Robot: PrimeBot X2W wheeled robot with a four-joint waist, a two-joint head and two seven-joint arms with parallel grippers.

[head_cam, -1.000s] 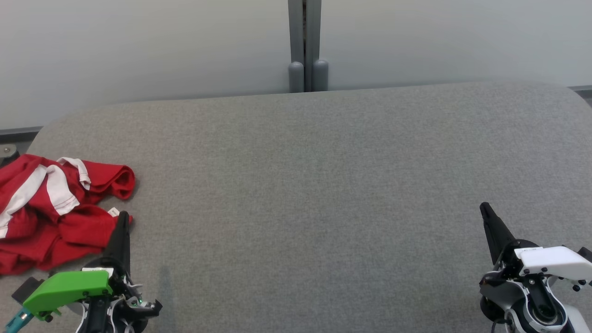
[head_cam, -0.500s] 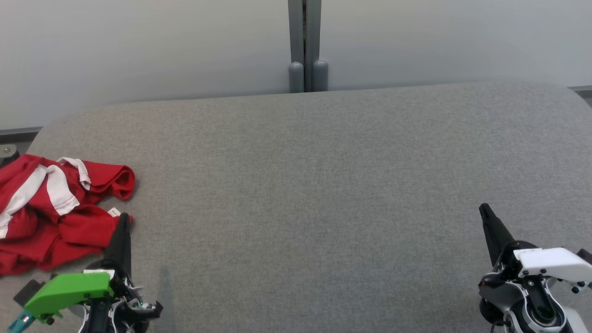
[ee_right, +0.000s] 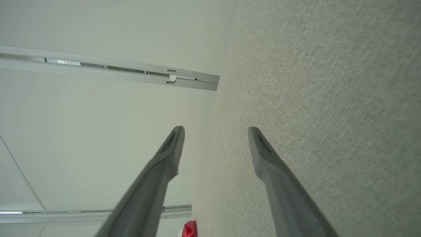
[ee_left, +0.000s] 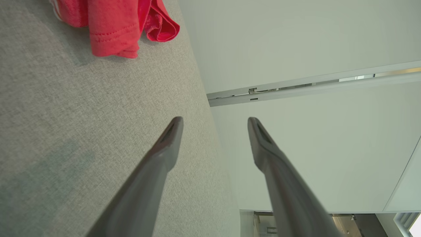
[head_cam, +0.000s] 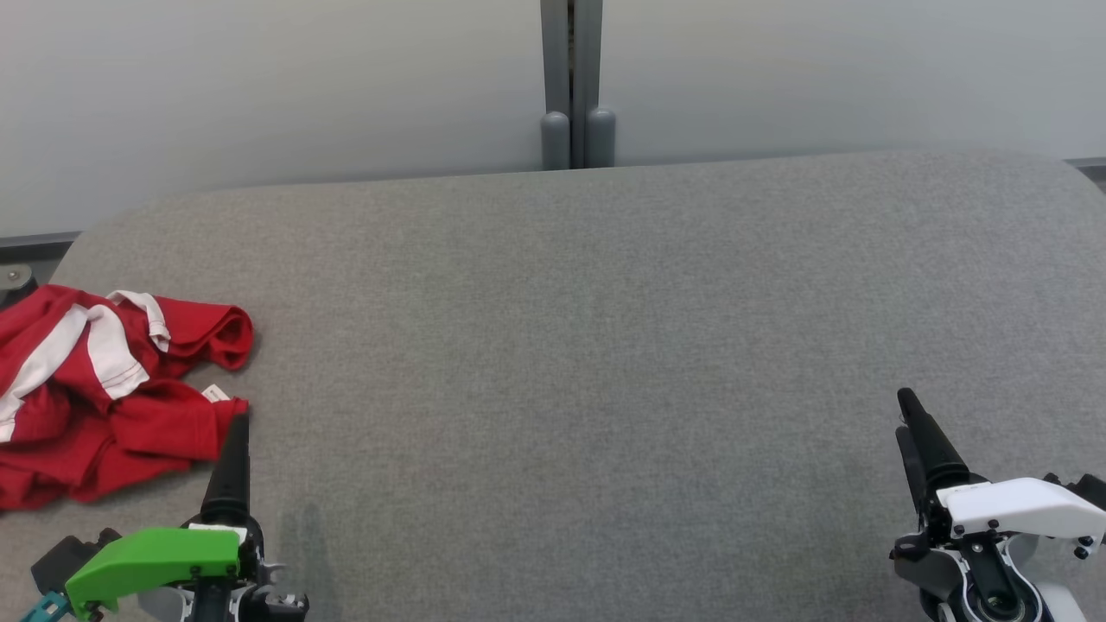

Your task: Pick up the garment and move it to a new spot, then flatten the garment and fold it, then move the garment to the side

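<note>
The garment is a crumpled red shirt with white stripes, lying at the left edge of the grey padded table. My left gripper hovers just right of the garment's near corner, apart from it. In the left wrist view the left gripper is open with nothing between its fingers, and the garment lies ahead at the top left. My right gripper is over bare table at the near right. The right wrist view shows that gripper open and empty, with a red scrap of the garment far off.
A pale wall runs behind the table, with a grey double post at its middle. The table's far corners are rounded. A dark floor strip shows past the left corner.
Both grippers have opened and come down a little toward the table. The garment has not moved.
</note>
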